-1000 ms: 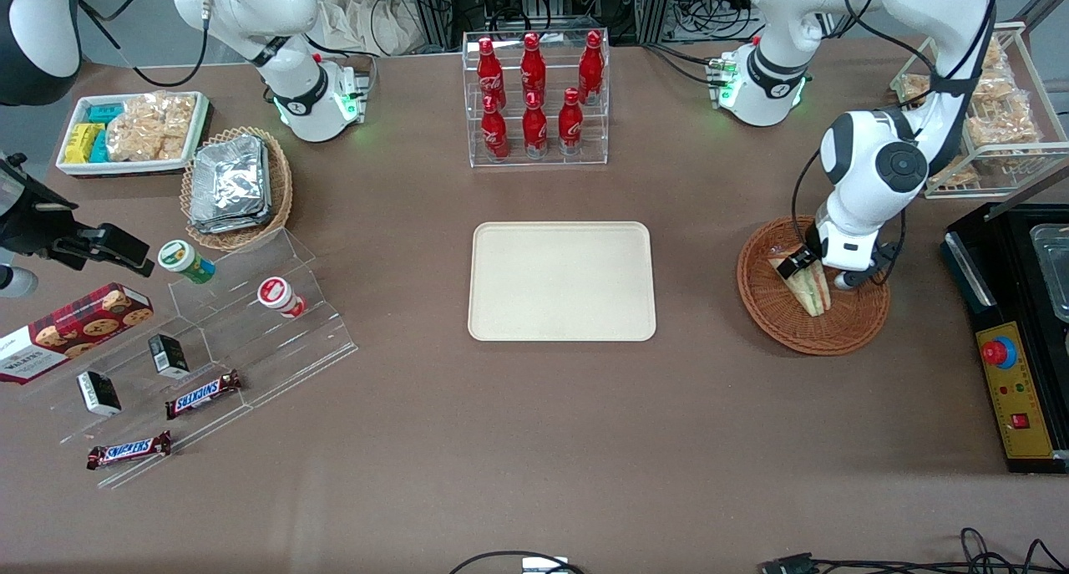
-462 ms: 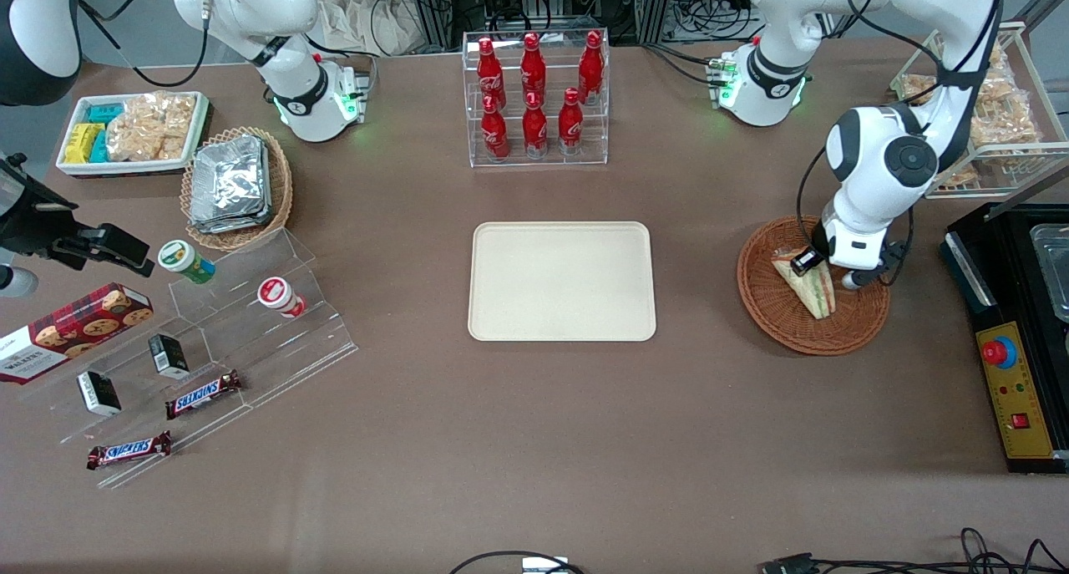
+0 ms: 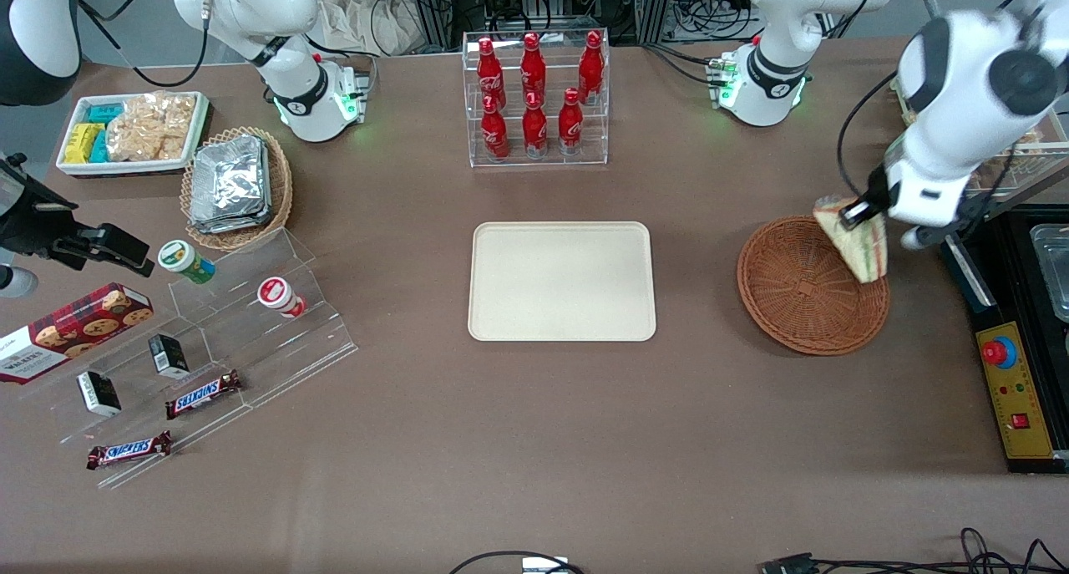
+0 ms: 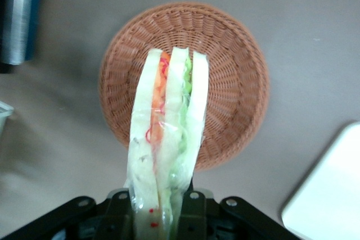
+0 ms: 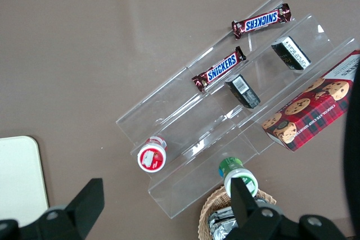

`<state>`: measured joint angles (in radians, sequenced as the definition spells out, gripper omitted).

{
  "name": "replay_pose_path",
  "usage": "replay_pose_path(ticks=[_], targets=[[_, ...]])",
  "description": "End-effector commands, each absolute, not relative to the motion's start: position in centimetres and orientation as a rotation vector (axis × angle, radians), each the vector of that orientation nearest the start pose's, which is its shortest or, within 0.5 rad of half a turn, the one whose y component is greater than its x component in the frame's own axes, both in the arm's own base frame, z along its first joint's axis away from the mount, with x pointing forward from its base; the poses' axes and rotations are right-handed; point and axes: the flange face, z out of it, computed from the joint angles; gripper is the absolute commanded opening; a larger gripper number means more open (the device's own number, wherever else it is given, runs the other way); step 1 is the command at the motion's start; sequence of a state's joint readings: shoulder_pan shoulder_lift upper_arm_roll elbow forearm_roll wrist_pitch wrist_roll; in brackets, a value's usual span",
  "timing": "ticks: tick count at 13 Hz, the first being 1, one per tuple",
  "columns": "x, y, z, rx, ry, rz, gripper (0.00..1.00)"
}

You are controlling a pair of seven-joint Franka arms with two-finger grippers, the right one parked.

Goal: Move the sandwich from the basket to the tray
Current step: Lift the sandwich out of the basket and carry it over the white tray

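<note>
Landmark: flat rect. cream-beige plastic tray (image 3: 561,281), mid-table, nothing on it.

Nearer the front camera than the tray, toward the parked arm's end: clear acrylic stepped stand (image 3: 209,348) w/ two Snickers bars (image 3: 203,394), two small black boxes (image 3: 169,355), a red-lidded cup (image 3: 280,296) and a green-lidded cup (image 3: 185,261); red plaid cookie box (image 3: 71,329) beside it.

Level w/ the tray, toward the working arm's end: round shallow reddish-brown wicker basket (image 3: 802,294), well apart from the tray, nothing inside. Above the basket's rim, at the edge farther from the tray, hangs the left arm's gripper (image 3: 860,210), fingers clamped on the small triangular clear-wrapped sandwich (image 3: 858,241). Sandwich is lifted clear of the basket, tip pointing down; wrist view shows pale bread layers w/ orange and green filling (image 4: 169,127) over the basket (image 4: 236,77), tray corner (image 4: 326,195) nearby.

Farther from the camera than the tray: clear acrylic rack of red cola bottles (image 3: 534,98). Toward the parked arm's end: lighter tan wicker basket of foil packets (image 3: 234,185), white bin of snack packets (image 3: 134,131).
</note>
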<state>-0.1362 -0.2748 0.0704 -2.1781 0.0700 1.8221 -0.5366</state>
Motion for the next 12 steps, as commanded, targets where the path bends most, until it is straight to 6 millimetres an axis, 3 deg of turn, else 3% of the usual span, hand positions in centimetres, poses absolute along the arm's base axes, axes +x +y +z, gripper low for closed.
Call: replay_pose_path(ticks=[1, 2, 4, 6, 8, 9, 10, 12], targets=[[47.8, -5.5, 59.0, -3.024, -0.449, 0.095, 0.01], [48.2, -6.9, 60.9, -3.028, -0.364, 0.099, 0.0], [48.4, -13.3, 62.9, -3.024, -0.205, 0.105, 0.01], [46.6, -22.4, 61.7, -3.005, -0.183, 0.149, 0.0], [43.6, -31.2, 58.9, -2.996, -0.154, 0.188, 0.0], [42.8, -34.6, 58.0, -3.008, -0.135, 0.184, 0.0], [42.7, -36.6, 56.8, -3.025, -0.076, 0.194, 0.0], [42.5, -38.2, 54.1, -3.036, -0.035, 0.22, 0.0]])
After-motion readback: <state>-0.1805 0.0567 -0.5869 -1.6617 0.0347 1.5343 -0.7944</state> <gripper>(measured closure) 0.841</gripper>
